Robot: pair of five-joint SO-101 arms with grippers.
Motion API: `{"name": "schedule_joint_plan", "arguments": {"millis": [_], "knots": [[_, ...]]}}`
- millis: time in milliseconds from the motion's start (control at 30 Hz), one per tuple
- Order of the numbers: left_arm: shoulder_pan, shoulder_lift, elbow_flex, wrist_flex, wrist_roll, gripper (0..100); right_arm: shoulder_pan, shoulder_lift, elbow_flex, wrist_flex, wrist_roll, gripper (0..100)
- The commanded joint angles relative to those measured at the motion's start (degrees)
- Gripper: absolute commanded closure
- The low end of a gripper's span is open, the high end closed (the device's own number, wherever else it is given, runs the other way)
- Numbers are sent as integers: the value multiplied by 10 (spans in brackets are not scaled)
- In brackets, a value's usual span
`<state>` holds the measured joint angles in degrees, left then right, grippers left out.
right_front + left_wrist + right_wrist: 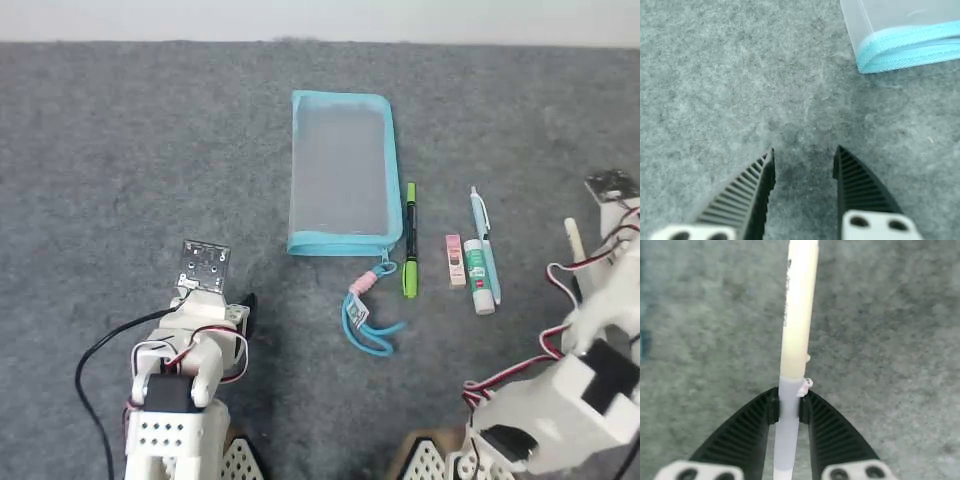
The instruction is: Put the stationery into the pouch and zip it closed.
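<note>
**Right hand (788, 405) pinching a cream pen (799, 315), left hand (804, 160) spread**

Closest to where I stand, both arms sit at the near edge of the grey felt table (120, 150). The right hand's two fingers are pressed against the grey end of the cream pen. The pale barrel sticks straight out past the fingertips, over the felt, on the right side of the table. Over on the left, the left hand has its ribbed fingers apart with bare felt between them, gripping nothing. It is near the closest left corner of the pouch (340, 170) but does not touch it.

A little farther out, a teal strap (370, 325) lies in a loose loop on the felt. A pink piece joins it to the pouch's near right corner.

Past the strap, the rest of the stationery lies outside the pouch in a row to its right, each piece pointing lengthwise away from the arms. A green and black marker (409, 240) is just beside the pouch's right edge. Next comes a small pink eraser (455, 260), then a white glue stick (476, 270) with a green label. A light blue pen (479, 212) lies right against the glue stick.

Farthest back, the pouch lies flat, clear with teal trim, its long sides running away from the arms. I cannot tell whether its zip is open.
</note>
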<state>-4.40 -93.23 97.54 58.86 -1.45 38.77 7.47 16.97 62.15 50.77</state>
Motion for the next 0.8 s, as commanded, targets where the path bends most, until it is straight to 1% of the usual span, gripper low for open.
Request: {"name": "schedule_joint_plan", "arguments": {"millis": [0,333,367,500,533,667,767], "knots": [[-4,-12,-7,3,4,822,9,2,-31,-11,40,991],[-4,-12,-7,3,4,822,10,68,-32,-52,42,983],[-4,-12,-7,3,4,822,10,71,-32,-49,45,963],[-4,-12,-7,3,4,822,18,53,-32,-44,42,798],[-4,-12,-7,3,4,822,22,44,-33,-36,41,775],[-4,-12,-7,3,4,822,22,-19,-33,14,40,811],[-4,-12,-7,3,4,822,2,-84,-33,58,25,818]]}}
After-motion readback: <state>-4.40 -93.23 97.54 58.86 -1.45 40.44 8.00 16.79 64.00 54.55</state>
